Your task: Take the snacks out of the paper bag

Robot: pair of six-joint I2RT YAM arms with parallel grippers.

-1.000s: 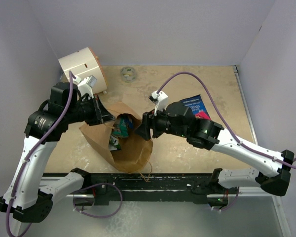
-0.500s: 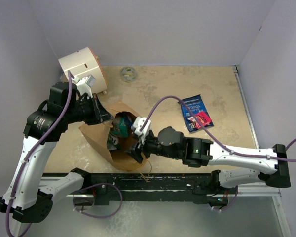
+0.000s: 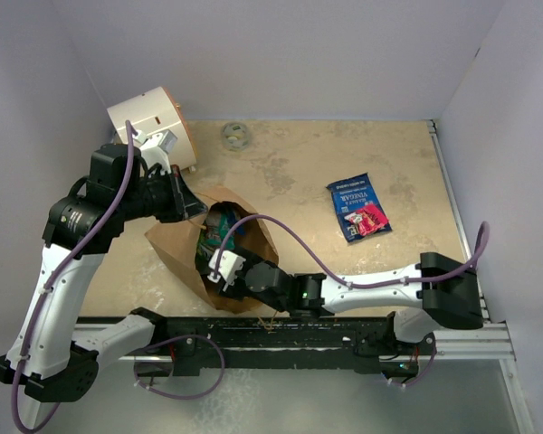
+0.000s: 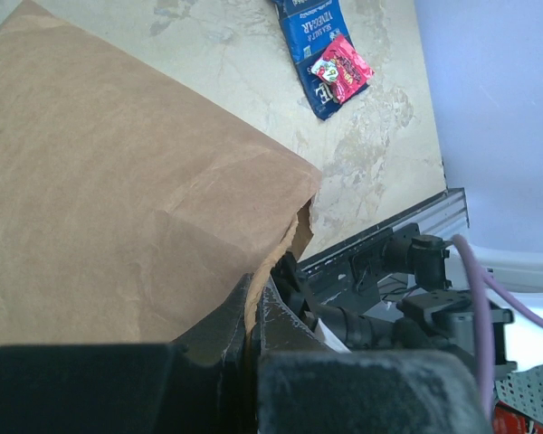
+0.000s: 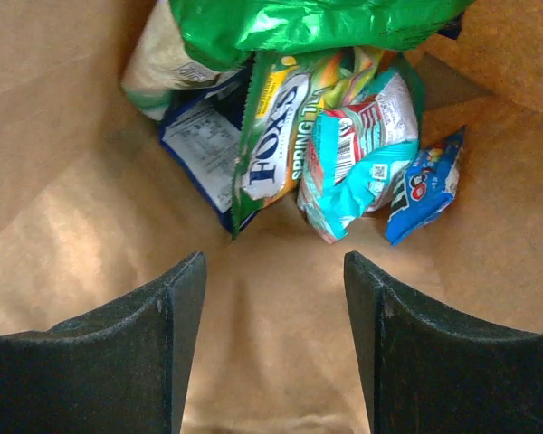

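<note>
Firmly, the rim of the bag [image 3: 172, 251] is pinched between the closed jaws of the left gripper [image 4: 253, 300]. The right gripper [image 5: 273, 271] is held inside the bag's mouth, jaws spread wide with nothing between them, and the snacks [image 5: 317, 154] are heaped just ahead, untouched. A blue packet [image 3: 357, 206] with a red packet [image 3: 371, 217] on it is laid on the table [image 3: 290, 172], well apart from the bag.
</note>
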